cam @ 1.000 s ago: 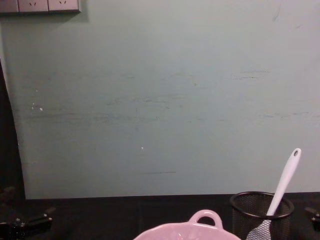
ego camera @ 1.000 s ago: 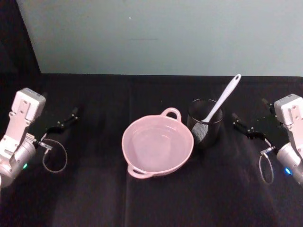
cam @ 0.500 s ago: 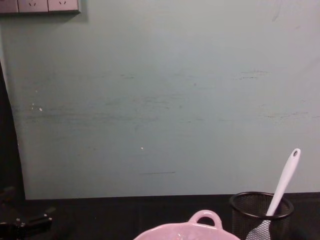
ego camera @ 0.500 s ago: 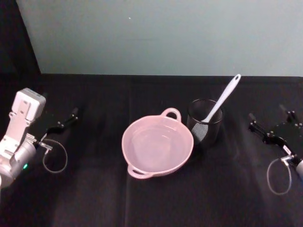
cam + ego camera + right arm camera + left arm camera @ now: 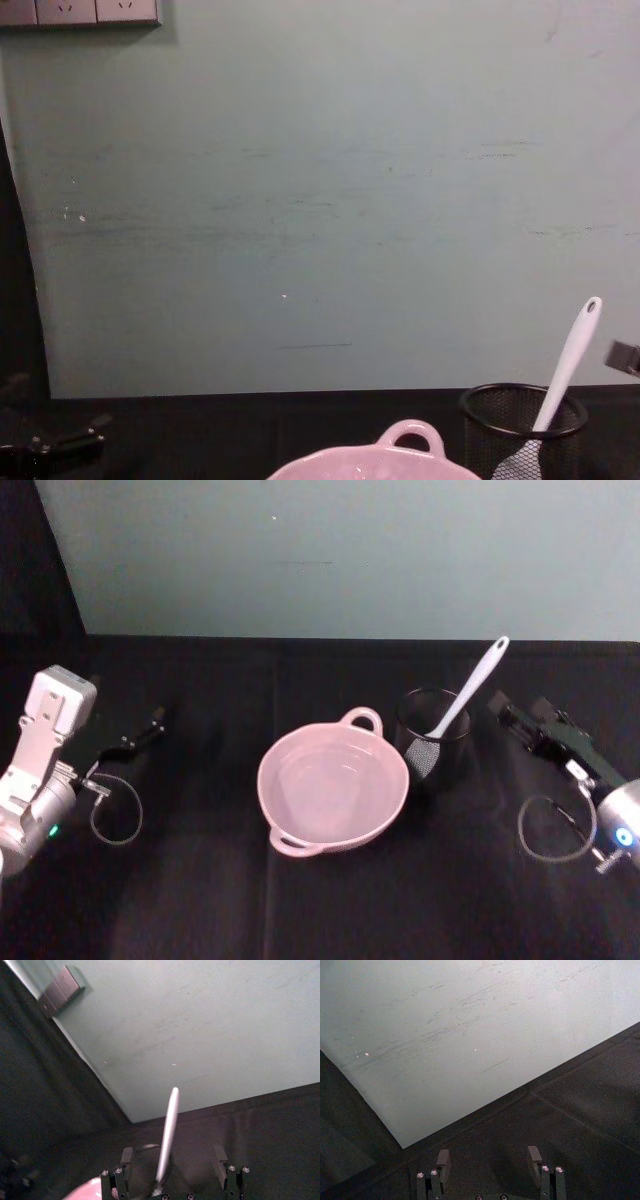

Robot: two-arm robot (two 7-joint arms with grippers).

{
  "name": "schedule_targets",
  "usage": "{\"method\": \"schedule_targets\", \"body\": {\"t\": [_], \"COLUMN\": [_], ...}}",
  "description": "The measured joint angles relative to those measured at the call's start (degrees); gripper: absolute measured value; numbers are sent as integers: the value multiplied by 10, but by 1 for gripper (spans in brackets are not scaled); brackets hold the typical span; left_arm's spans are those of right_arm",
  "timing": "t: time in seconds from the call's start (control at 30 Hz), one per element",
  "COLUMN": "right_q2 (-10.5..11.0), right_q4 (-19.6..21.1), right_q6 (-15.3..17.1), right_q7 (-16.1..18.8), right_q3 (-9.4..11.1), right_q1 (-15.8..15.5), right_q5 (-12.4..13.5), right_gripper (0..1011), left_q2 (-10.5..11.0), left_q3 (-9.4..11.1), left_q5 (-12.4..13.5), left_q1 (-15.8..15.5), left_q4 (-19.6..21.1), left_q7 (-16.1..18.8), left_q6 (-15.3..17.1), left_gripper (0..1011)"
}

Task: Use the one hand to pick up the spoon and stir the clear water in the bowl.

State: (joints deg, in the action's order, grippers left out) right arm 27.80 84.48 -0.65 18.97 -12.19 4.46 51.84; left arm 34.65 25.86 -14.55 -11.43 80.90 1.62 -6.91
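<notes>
Your right tool (image 5: 520, 715) has swung in beside the spoon (image 5: 466, 693), leaning in the cup (image 5: 433, 748) right of centre; jaws wide, empty. Push sideways and you'll tip the cup. Left tool (image 5: 143, 732) idles, spread, far left.

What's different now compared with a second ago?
The right tool pulled back, turned, then swung in toward the spoon. It is open and aimed at the handle, not touching it. Nothing was grasped. The spoon in the mesh cup, the bowl and the left tool stayed put.
</notes>
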Motion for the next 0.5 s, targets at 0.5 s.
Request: {"method": "schedule_targets", "body": {"t": [0.5], "right_q2": [-46], "right_q4": [-99], "right_q6": [73], "right_q7": [42], "right_q3": [-20], "right_q1": [105], "right_q5": [97], "right_gripper": [1003], "left_q2": [0], "left_q3": [0], "left_q5": [0], "left_q1": [0], "left_q4": [0], "left_q7": [0], "left_q6": [0], "left_gripper": [1011]}}
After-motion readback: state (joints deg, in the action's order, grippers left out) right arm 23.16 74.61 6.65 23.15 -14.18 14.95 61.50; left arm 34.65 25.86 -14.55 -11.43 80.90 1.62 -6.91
